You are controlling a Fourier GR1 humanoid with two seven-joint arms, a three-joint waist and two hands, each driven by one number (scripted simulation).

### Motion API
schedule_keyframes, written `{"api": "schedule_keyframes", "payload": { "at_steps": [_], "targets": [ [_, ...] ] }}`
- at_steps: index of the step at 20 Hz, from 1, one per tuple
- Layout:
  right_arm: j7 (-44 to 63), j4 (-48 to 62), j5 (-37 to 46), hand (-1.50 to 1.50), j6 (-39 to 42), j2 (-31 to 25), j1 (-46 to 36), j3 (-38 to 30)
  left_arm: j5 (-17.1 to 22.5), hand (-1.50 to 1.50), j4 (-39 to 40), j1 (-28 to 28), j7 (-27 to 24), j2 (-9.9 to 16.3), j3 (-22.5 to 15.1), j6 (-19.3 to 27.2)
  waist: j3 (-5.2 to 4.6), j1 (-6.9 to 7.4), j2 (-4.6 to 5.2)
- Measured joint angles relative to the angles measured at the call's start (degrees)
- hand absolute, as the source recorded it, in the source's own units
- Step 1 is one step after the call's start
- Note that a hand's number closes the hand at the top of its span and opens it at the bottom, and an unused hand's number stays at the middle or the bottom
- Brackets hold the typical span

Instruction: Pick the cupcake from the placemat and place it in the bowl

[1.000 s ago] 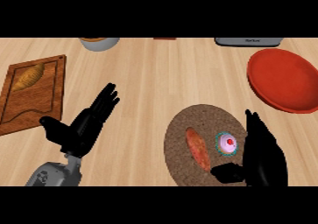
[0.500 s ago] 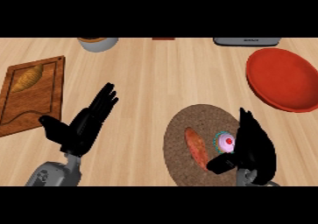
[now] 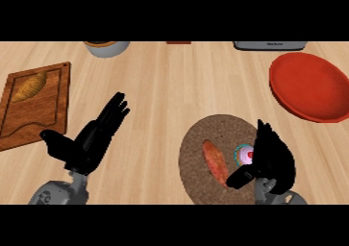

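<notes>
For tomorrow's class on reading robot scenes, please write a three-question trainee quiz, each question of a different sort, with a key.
1. True or false: the cupcake already sits in the red bowl.
2. Which hand is at the cupcake? A) left hand B) right hand
3. Fill in: the cupcake lies on the round ____, beside an orange item.

Key: 1 false; 2 B; 3 placemat.

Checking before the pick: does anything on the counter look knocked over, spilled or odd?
Nothing stands out. The cupcake sits upright on the round placemat beside an orange item, with the right hand next to it. The red bowl is upright, and the wooden board lies flat.
</notes>
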Motion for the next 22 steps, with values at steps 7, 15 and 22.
{"api": "schedule_keyframes", "payload": {
  "at_steps": [7, 15, 22],
  "targets": [
    [-0.98, 5.31, 0.70, -1.50, -0.75, 0.02, -1.91, -0.91, -0.44, 0.00, 2.04, -0.55, -0.60, -0.99, 0.83, -1.09, 0.00, -0.13, 0.07],
    [-1.60, 10.15, 1.96, -1.50, -3.82, 0.07, -2.17, -0.72, -1.18, 0.00, 1.09, 0.07, 0.06, -1.34, 1.70, -2.05, 0.03, -0.11, 0.03],
    [-2.30, 11.23, 3.00, -1.50, -6.11, 0.12, -0.73, -1.13, -2.07, 0.00, 2.68, -0.71, -0.37, -2.67, 2.64, -2.87, 0.02, -0.27, 0.02]
  ]
}}
